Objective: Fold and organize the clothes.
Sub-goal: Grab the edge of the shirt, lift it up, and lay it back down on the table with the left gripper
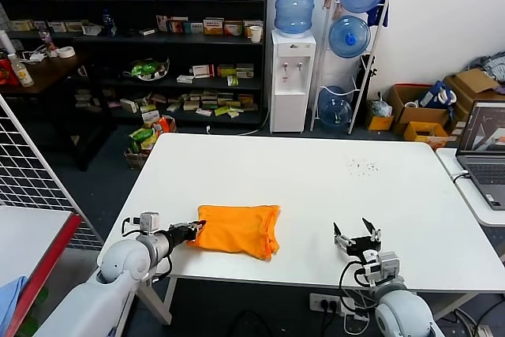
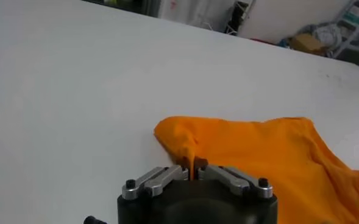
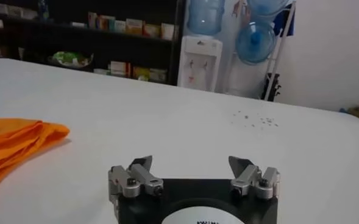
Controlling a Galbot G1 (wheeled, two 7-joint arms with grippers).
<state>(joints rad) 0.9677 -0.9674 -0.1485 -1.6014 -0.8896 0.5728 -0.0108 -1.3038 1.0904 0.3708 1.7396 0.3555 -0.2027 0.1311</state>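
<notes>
One orange T-shirt (image 1: 237,230) is seen on the white table (image 1: 331,187), near its front edge and closer to the left front corner. It is already folded into a small bundle, but it looks lumpy and not neat. Its left edge is pinched by the left gripper (image 1: 193,232). The right gripper (image 1: 357,237) is held spread wide, well apart from the shirt, near the front edge. More folding and tidying seems to be left.

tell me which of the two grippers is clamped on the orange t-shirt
The left gripper: its fingers are pinched shut on the near-left edge of the orange T-shirt. The right gripper sits apart to the shirt's right over the white table, jaws wide open and empty.
</notes>
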